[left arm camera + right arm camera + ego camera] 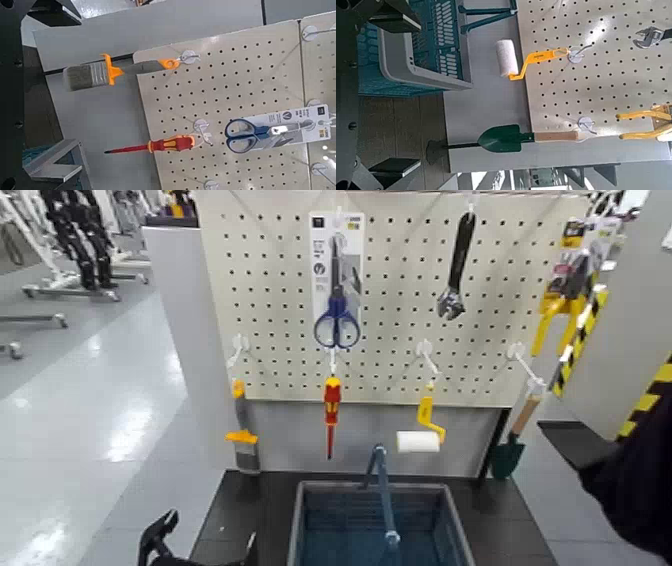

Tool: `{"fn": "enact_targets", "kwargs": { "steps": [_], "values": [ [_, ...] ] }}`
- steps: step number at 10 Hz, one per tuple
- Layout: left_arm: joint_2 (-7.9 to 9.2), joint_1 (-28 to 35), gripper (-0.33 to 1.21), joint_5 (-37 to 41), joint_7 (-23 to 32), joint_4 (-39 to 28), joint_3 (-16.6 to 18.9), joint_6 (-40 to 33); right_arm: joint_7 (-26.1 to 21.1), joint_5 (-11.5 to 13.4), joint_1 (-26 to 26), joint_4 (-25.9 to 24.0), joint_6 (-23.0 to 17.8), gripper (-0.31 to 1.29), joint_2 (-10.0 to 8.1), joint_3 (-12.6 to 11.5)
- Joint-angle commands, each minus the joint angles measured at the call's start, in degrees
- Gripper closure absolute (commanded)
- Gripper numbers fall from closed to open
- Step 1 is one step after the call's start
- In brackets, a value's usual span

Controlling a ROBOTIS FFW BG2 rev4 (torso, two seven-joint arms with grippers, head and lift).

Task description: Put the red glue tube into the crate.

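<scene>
Crate (368, 525) sits low centre under pegboard (400, 290); glue tube seen in none of 3 views; left gripper (195, 545) low left, jaws apparently spread; right gripper unseen.

— What stands at the back?
— A white pegboard (400, 300) on a grey panel, above a dark shelf (250, 500).
— And the floor?
— A pale, glossy floor (90, 410) spreads to the left, catching bright reflections of overhead light.
— Anything farther off?
— White-framed stands (60, 260) at the far left; yellow-and-black hazard striping (650, 395) marks the right edge.
</scene>
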Motion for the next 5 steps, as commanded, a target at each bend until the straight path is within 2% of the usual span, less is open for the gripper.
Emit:
{"fn": "enact_targets", "kwargs": {
  "steps": [1,3,5],
  "values": [
    [0.03,0.78,0.03,0.2,1.21,-0.39,-0.38,0.22,-0.03,0.82,0.26,-0.95,1.54,0.11,8.09,-0.07],
    [0.2,0.87,0.04,0.2,1.39,-0.48,-0.46,0.39,-0.03,0.91,0.17,-1.04,1.36,0.11,7.91,-0.07],
    [0.11,0.87,0.05,0.12,1.39,-0.48,-0.46,0.39,-0.21,2.23,0.26,-1.65,1.89,0.1,8.0,-0.42]
  ]
}}
